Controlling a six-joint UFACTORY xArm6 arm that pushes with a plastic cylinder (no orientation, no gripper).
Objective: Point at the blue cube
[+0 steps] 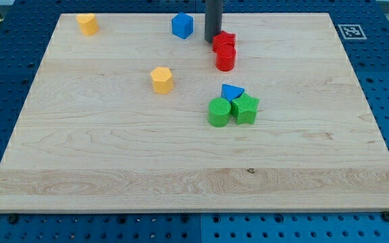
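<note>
Near the frame's top centre, my tip (212,40) rests on the wooden board (113,155), holding nothing, between the blue cube (182,25) just to its left and a red star block (224,42) touching its right. A red cylinder (225,59) sits directly below that star, touching it
</note>
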